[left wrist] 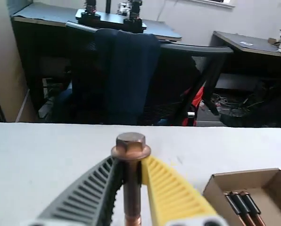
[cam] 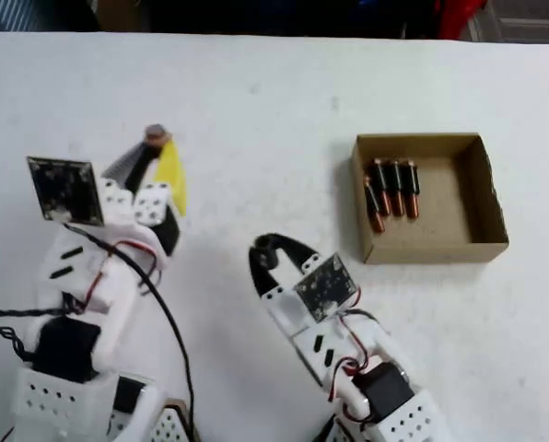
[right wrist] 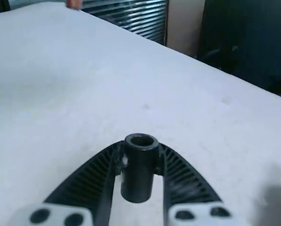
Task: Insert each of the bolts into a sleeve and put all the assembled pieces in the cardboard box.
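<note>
Left gripper sits over the desk, well apart from the cardboard box. Its grey and yellow fingers are closed on a copper-coloured bolt. The hex head sticks out above the tips and the shank hangs down between the fingers toward the desk, with its far end out of sight.

Right gripper is nearer the middle of the desk, between the left arm and the box. Its black fingers are clamped narrow around a black sleeve, open bore facing up.

Bolt and sleeve are apart, axes not lined up.

Four assembled pieces lie side by side in the box, toward the wall nearest the arms.

Step in hand, as judged: mating the last pair, since both parts are gripped but not yet joined.

Next move calls for:
- bringing the two grippers together
- placing the bolt above the sleeve so shank and bore share a line
- a slow push, as a slight tilt would likely jam the shank at the sleeve's mouth

The head-up hold may not need the bolt re-presented first, though I cannot tell
</note>
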### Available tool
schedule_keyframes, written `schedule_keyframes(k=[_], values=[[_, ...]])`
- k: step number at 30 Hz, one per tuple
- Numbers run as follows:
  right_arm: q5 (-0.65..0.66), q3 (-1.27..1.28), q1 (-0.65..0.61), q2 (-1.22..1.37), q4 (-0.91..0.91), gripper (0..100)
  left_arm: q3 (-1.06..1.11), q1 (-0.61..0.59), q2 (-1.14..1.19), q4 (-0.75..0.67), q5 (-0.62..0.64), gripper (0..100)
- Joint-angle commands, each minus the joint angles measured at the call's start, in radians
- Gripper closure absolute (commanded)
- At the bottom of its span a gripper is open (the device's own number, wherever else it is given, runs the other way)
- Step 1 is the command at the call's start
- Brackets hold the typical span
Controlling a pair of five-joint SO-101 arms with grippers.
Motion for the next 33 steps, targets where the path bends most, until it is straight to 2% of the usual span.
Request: schedule_keyframes(k=[1, 7, 13, 16, 21, 27, 33], values=[[0.000, -0.006, -0.045, -0.010, -0.076, 96.7, -0.015, 0.065, -0.028, -0.060, 0.003, 98], [-0.008, -0.006, -0.088, -0.010, -0.156, 96.7, 0.017, 0.110, -0.028, -0.141, 0.003, 98], [-0.008, -0.005, -0.143, -0.010, -0.262, 96.7, 0.146, 0.117, -0.028, -0.379, -0.002, 98], [-0.008, -0.005, -0.147, -0.010, -0.306, 96.7, 0.186, 0.117, -0.028, -0.453, 0.003, 98], [-0.008, 0.051, -0.142, -0.010, -0.308, 96.7, 0.189, 0.130, -0.028, -0.454, 0.003, 98], [-0.008, 0.087, -0.108, -0.012, -0.358, 96.7, 0.187, 0.259, -0.028, -0.453, -0.003, 98], [-0.008, 0.087, -0.071, -0.010, -0.354, 96.7, 0.192, 0.269, -0.056, -0.445, -0.003, 98]])
